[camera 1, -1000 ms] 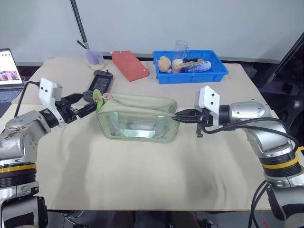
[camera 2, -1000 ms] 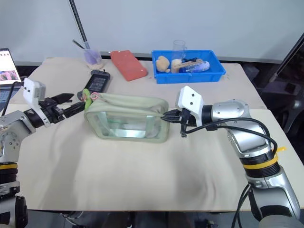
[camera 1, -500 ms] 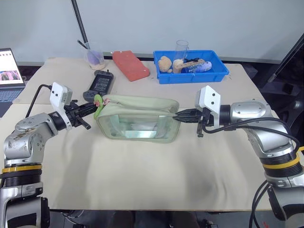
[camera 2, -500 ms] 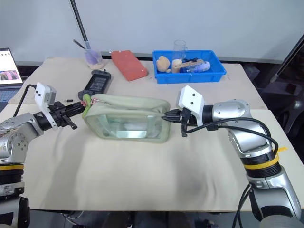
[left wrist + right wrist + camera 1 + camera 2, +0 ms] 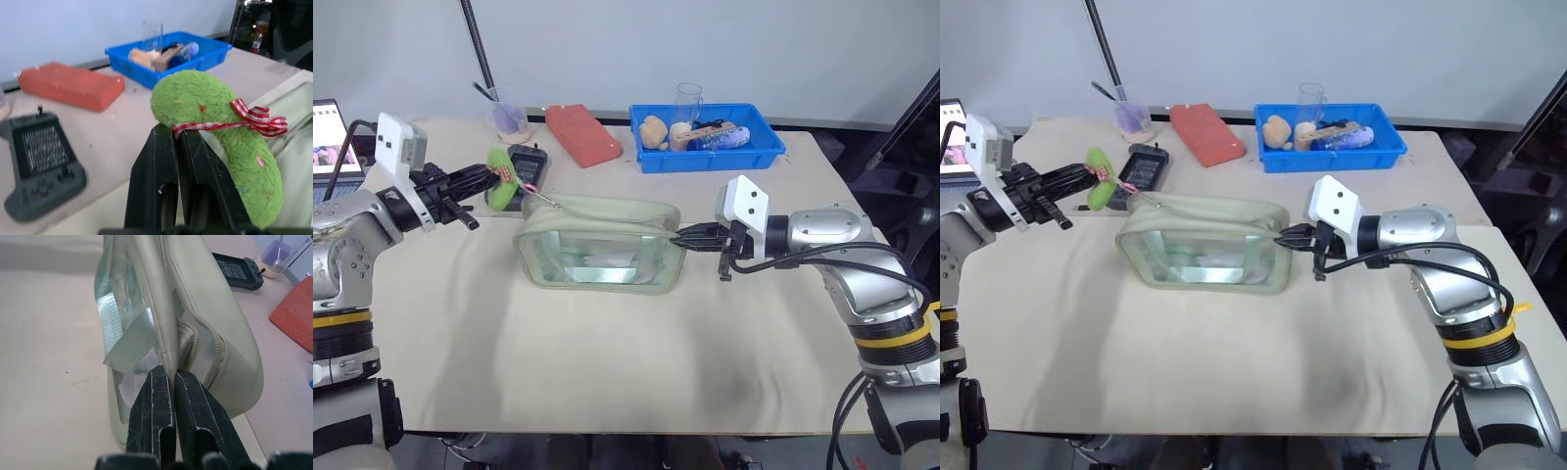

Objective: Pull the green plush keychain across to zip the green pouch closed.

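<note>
Beige cloth covers the desk, where the left tool clamps the green plush keychain and the right tool pinches the green pouch's far end, so next likely comes the pull across toward that braced end.

The green pouch lies mid-table; the left gripper is at its left end, holding the green plush keychain above the table; the right gripper is at its right end; behind lie a handheld device, a brick-shaped block and a tray.
</note>
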{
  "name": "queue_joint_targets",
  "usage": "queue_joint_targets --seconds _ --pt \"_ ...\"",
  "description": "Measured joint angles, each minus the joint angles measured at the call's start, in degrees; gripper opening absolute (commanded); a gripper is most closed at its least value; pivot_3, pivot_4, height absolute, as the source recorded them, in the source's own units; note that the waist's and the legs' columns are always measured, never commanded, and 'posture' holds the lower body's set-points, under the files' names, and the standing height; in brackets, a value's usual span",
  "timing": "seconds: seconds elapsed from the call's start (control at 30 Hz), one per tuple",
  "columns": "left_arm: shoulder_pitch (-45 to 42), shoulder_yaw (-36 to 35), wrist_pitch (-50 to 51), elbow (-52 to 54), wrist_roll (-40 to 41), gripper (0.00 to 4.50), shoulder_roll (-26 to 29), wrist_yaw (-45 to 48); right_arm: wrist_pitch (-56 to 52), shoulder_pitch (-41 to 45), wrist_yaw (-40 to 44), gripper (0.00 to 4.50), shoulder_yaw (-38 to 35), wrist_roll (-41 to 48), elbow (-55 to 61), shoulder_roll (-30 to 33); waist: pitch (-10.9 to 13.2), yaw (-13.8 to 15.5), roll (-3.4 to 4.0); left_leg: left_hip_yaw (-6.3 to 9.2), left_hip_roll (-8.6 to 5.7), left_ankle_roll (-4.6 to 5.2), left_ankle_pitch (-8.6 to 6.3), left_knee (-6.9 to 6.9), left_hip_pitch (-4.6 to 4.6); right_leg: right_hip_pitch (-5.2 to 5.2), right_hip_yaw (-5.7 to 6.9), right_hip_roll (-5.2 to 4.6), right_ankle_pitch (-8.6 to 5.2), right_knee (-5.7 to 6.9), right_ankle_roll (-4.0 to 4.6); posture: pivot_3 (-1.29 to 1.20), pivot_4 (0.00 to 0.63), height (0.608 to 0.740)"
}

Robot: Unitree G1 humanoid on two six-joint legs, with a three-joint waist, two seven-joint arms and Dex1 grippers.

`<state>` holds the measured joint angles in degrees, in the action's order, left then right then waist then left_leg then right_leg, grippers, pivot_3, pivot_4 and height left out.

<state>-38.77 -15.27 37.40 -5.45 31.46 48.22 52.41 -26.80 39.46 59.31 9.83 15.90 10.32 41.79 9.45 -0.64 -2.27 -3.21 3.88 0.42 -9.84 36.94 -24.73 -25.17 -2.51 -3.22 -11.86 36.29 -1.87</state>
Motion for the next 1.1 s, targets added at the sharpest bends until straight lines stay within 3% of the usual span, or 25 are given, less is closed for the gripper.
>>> queue_joint_targets --seconds 0.37,0.47,0.7,0.73,1.0,1.1 --pt "-5.42 16.48 -2.44 8.48 -6.40 0.07 -0.67 4.16 0.14 0.38 -0.69 0.00 0.03 -0.84 -0.76 -1.45 0.00 -0.15 0.00 0.01 0.01 0.00 0.00 0.00 0.00 -0.01 -0.04 0.05 0.00 0.02 0.00 0.00 0.150 0.740" --pt "-5.42 18.07 -4.81 7.53 -8.92 0.93 -0.65 5.49 0.14 0.38 -0.78 0.00 0.03 -1.13 -0.76 -1.66 0.00 -0.15 0.00 0.01 0.01 0.01 0.00 0.00 0.00 -0.01 -0.05 0.06 -0.01 0.02 0.00 0.00 0.150 0.740" --pt "-6.33 16.99 -5.86 5.30 -9.80 4.17 0.90 7.76 0.14 0.37 -0.92 0.00 0.02 -1.22 -0.72 -1.75 0.00 -0.16 0.00 0.02 0.01 0.01 0.00 0.00 0.00 -0.01 -0.05 0.05 -0.01 0.01 -0.01 0.00 0.150 0.740" --pt "-6.36 16.51 -5.78 5.39 -9.79 4.40 2.02 8.39 0.16 0.36 -0.93 0.00 0.02 -1.24 -0.71 -1.79 0.00 -0.23 0.00 0.02 0.01 0.01 0.00 0.00 0.00 -0.02 -0.05 0.05 -0.02 0.02 -0.01 0.00 0.150 0.740" --pt "-4.27 10.55 -0.85 9.47 -7.26 4.40 9.73 10.39 0.28 0.32 -1.57 0.00 0.00 -1.58 -0.63 -1.86 0.00 -0.18 0.00 0.01 0.01 0.01 0.00 -0.02 0.00 -0.04 -0.04 0.04 -0.05 0.02 -0.05 0.00 0.150 0.740" --pt "2.38 6.72 1.61 13.50 -5.20 4.40 11.51 10.84 0.29 0.39 -1.67 0.00 0.06 -1.60 -0.69 -2.04 0.00 -0.20 0.01 -0.01 0.02 0.01 0.00 -0.04 0.02 -0.04 -0.05 0.02 -0.06 0.02 -0.04 0.00 0.150 0.740"
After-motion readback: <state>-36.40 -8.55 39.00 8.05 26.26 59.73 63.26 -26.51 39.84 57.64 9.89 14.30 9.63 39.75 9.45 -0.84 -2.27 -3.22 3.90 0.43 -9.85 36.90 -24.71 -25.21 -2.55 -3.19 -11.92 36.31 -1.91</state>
